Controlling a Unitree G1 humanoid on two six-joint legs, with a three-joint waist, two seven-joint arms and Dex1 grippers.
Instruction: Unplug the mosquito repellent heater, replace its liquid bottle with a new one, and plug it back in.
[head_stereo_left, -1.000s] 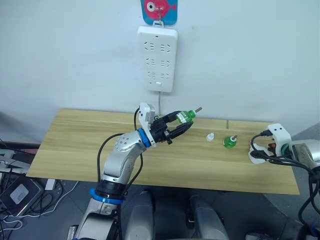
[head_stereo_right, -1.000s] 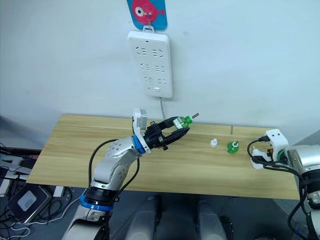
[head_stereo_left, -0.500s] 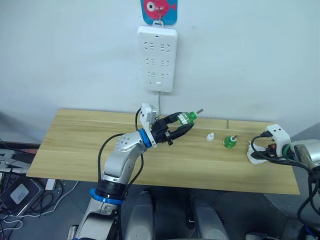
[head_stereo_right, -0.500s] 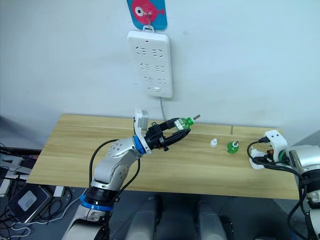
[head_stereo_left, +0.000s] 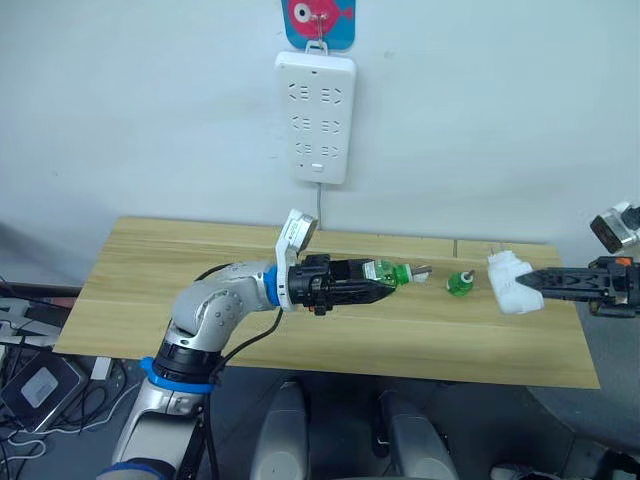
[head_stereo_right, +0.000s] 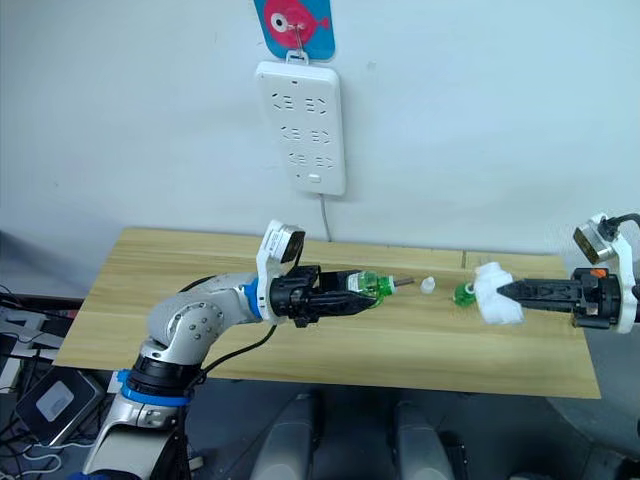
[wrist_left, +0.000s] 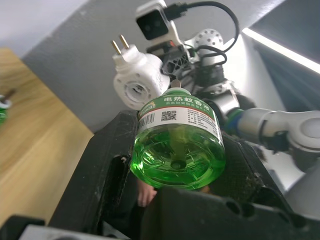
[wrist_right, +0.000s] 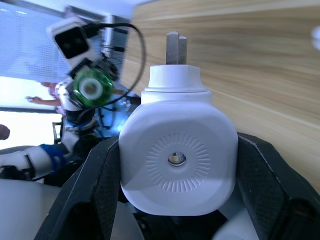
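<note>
1. My left gripper (head_stereo_left: 385, 281) is clamped on the new bottle, a small clear plastic bottle of green liquid (head_stereo_left: 384, 272), held by its body with the wick end leading away from my fingers.
2. My right gripper (head_stereo_left: 528, 287) is clamped on the mosquito repellent heater, a small white rounded plastic barrel (head_stereo_left: 511, 283), held clear above the light wooden table (head_stereo_left: 140, 270) near its right end.
3. The step in hand, as I judge it, is fitting the new bottle: the heater is off the long white wall power strip (head_stereo_left: 315, 118), and the two pieces face each other in the air, still well apart.
4. The bottle's long axis lies nearly level, running along my left fingers toward my right gripper, wick tip (head_stereo_left: 422, 270) foremost.
5. The heater is turned side-on; in the left wrist view its two plug pins (wrist_left: 119, 47) stick out across the line between my grippers, and its round opening (wrist_left: 134, 90) faces the bottle.
6. A second small green bottle (head_stereo_left: 459, 284) and a tiny white cap (head_stereo_left: 421, 274) sit on the table, below and between my grippers.
7. Next I would need to bring the wick in line with that opening, close the gap, then seat and twist the bottle; a slanted approach could snag the wick on the rim.
</note>
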